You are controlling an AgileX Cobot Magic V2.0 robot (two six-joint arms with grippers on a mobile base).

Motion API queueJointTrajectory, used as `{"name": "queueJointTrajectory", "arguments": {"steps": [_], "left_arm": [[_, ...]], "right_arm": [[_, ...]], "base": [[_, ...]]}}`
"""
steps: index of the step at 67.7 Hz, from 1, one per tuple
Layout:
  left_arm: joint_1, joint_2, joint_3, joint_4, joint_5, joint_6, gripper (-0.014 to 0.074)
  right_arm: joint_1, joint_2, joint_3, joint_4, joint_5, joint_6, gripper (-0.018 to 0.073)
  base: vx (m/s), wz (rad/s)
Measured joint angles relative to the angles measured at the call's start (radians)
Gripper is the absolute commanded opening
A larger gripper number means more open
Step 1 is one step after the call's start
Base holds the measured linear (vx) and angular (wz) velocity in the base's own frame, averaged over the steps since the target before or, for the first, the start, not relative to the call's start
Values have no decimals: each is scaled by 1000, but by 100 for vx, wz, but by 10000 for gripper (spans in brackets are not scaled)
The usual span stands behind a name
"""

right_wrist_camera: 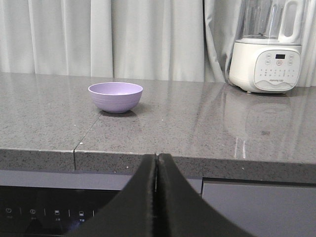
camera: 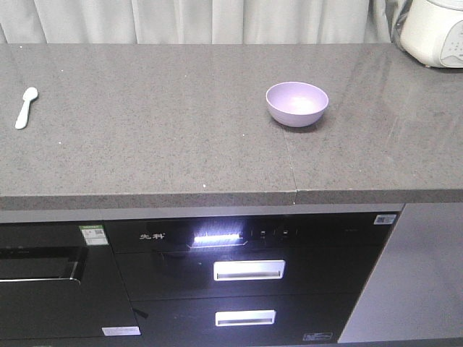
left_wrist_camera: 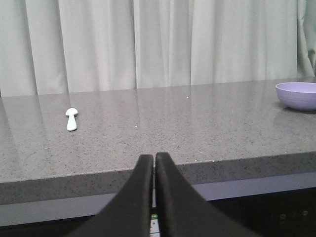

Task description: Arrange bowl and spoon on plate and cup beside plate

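Grey countertop [camera: 181,144] — white blender [right_wrist_camera: 269,59], curtains [left_wrist_camera: 148,44]

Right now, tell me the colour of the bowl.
Plain lavender purple; the bowl shows best in the right wrist view.

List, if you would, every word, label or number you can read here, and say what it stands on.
"先科", as best it reads: black appliance front.
Green sticker beside it: too small to read.
QR-code sticker: not readable.
White label low on it: too small.
Blender panel: markings blurred, unreadable.
Bowl and spoon: no text.

Black tapered fingers [left_wrist_camera: 134,200] (matte, smooth)
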Motion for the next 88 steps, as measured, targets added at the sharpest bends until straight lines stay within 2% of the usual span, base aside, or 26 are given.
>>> {"name": "queueJointTrajectory", "arguments": {"steps": [88], "left_arm": [[0,0,0,0,0,0,-8]], "right_arm": [[0,0,0,0,0,0,-1]], "base": [[11,3]]}}
